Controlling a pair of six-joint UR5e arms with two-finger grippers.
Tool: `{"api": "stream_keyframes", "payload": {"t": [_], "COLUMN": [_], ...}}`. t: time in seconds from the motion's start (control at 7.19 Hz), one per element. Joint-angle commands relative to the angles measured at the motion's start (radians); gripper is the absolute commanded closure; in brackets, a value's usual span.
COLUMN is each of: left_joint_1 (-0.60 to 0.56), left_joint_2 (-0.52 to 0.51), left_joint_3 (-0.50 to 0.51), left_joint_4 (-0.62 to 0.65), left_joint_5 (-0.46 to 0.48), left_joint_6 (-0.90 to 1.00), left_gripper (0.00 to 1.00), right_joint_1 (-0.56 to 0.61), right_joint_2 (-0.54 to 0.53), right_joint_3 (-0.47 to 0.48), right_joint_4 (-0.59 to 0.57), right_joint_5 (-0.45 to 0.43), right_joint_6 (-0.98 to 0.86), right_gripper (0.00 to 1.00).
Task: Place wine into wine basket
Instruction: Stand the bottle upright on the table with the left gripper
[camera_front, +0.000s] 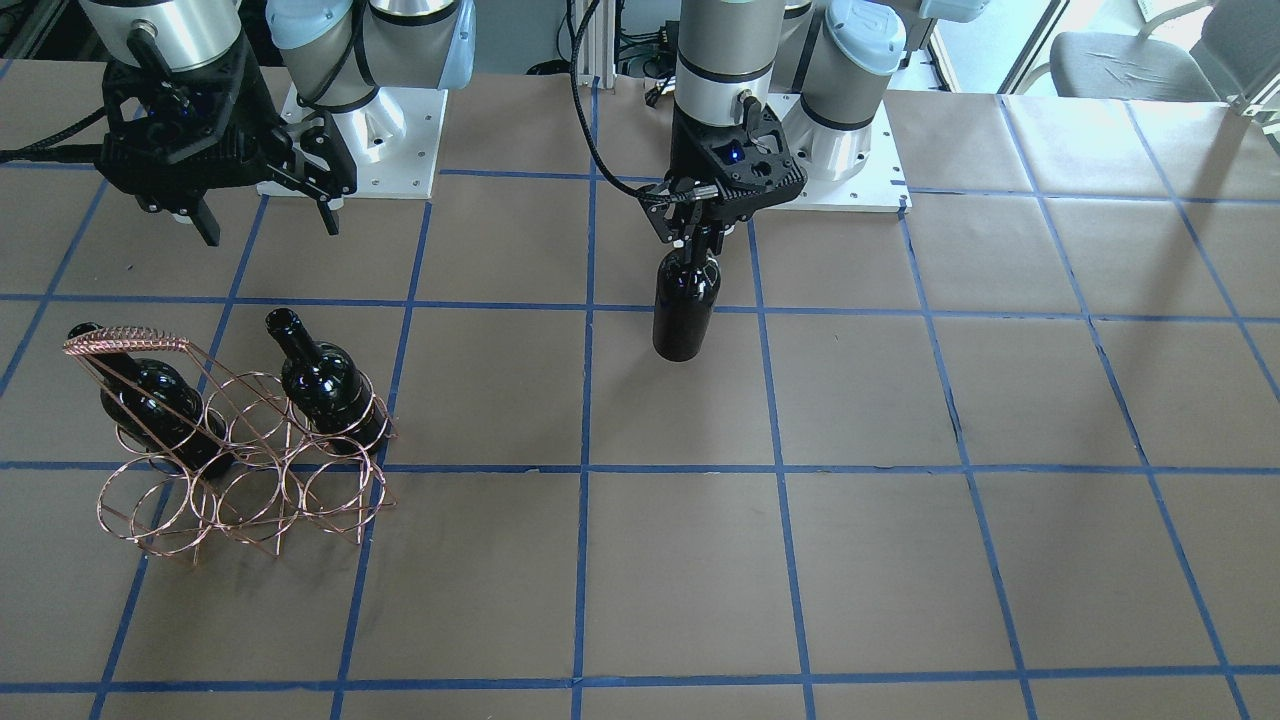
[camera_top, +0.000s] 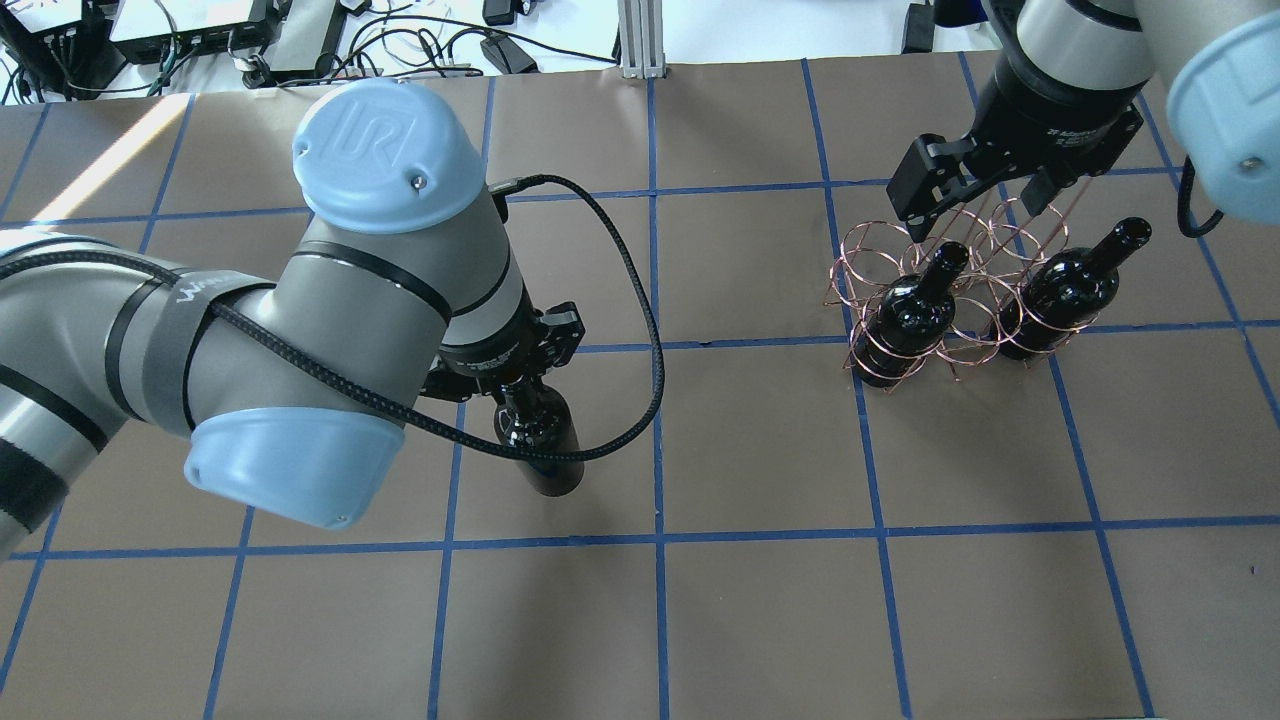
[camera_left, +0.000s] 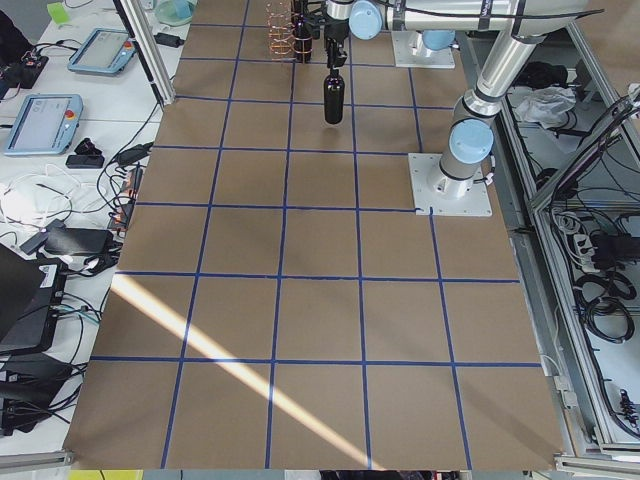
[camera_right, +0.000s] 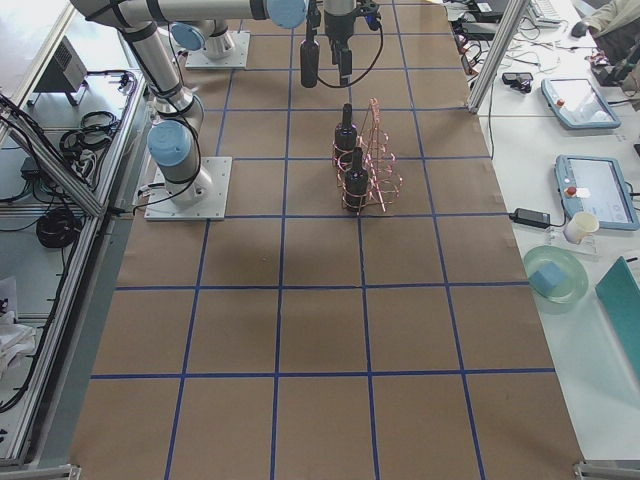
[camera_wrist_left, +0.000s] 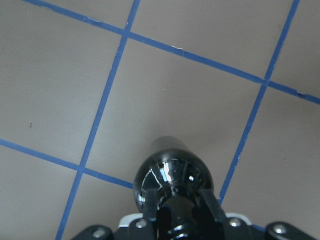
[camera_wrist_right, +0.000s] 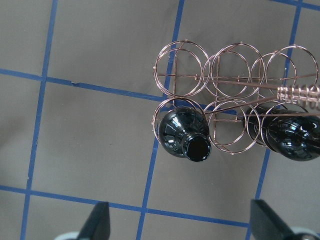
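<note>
My left gripper (camera_front: 700, 245) is shut on the neck of a glossy black wine bottle (camera_front: 685, 310) and holds it upright near the table's middle. It also shows in the overhead view (camera_top: 542, 440) and the left wrist view (camera_wrist_left: 172, 175). The copper wire wine basket (camera_front: 130, 341) stands on the table well to the side. Two alike bottles (camera_front: 322, 380) (camera_front: 160, 400) stand in the two end rings of one row. My right gripper (camera_front: 268, 222) is open and empty above the basket (camera_wrist_right: 295, 92); its fingers (camera_wrist_right: 99, 221) straddle nothing.
The table is brown paper with a blue tape grid (camera_front: 585, 470). The arms' white base plates (camera_front: 400, 140) sit at the robot's edge. In the right wrist view one whole row of basket rings and the ring between the two bottles (camera_wrist_right: 225, 125) hold nothing.
</note>
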Motion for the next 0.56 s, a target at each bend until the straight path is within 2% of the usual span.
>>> {"api": "stream_keyframes", "payload": {"t": [0.0, 0.42], "left_joint_1": [-0.014, -0.039], "left_joint_2": [0.010, 0.001], "left_joint_3": [-0.031, -0.034], "left_joint_4": [0.005, 0.044], "left_joint_5": [0.018, 0.017], "left_joint_6": [-0.030, -0.064], "left_gripper": [1.00, 1.00], "right_joint_1": [0.000, 0.002], "right_joint_2": [-0.012, -0.027], "right_joint_3": [0.009, 0.023], "right_joint_4": [0.003, -0.009], "right_joint_5": [0.002, 0.007], "right_joint_6": [0.001, 0.006], "right_gripper": [0.00, 0.00]}}
